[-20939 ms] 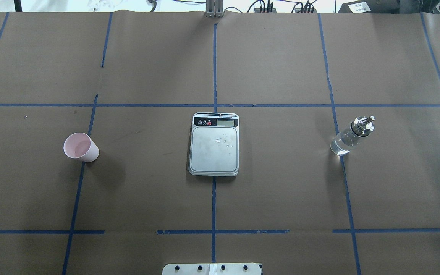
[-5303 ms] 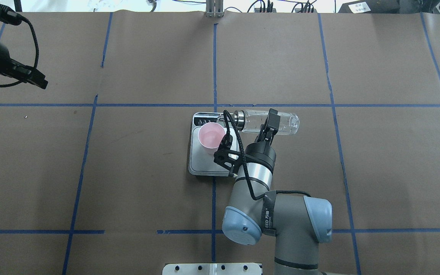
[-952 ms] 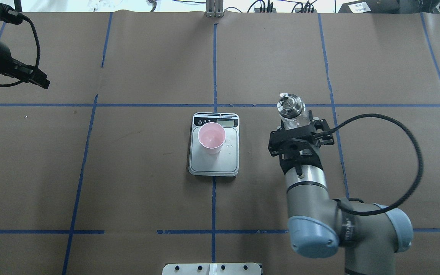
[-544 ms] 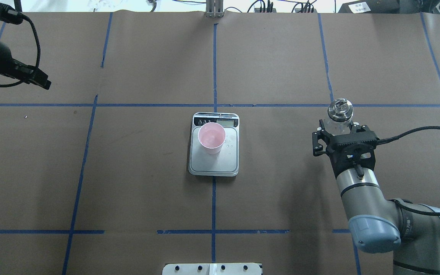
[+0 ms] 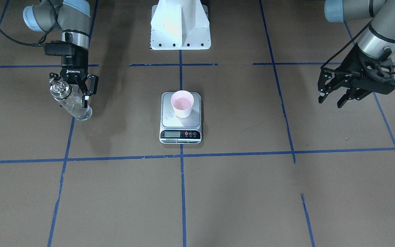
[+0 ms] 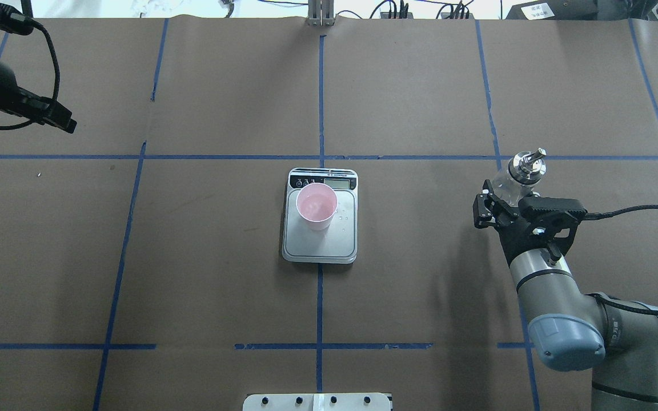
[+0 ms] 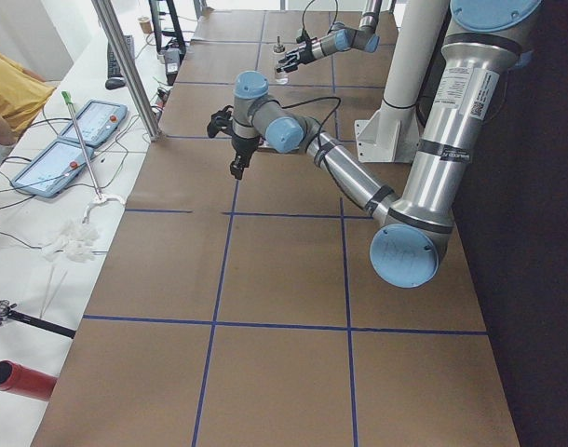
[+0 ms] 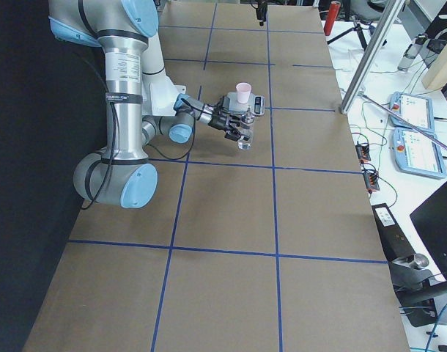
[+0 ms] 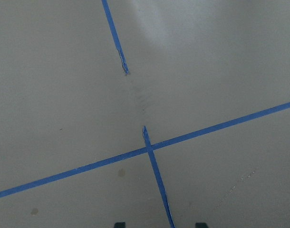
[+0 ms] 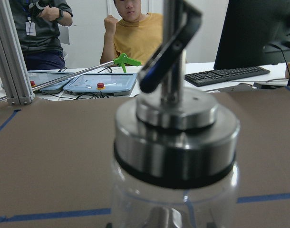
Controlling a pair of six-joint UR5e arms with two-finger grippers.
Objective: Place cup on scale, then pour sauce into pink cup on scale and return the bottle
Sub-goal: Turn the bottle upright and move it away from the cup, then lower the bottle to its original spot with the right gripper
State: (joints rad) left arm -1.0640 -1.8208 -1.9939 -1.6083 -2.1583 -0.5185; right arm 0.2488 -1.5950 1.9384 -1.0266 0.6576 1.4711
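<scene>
Compared with half a second earlier, the right end effector (image 5: pixel 74 93), clamped on the bottle (image 5: pixel 71 103), is shifting further from the scale (image 6: pixel 320 242), where the cup (image 6: pixel 317 206) is standing; the left end effector (image 5: pixel 330 102) is hanging with fingers apart. Releasing before the base is resting flat on the worktop (image 6: pixel 420 285) risks toppling the bottle

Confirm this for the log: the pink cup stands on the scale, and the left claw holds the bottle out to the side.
Wrong on one point: the right claw holds the bottle, not the left claw, which is open and empty. The front-facing view shows it. The pink cup does stand on the scale.
</scene>
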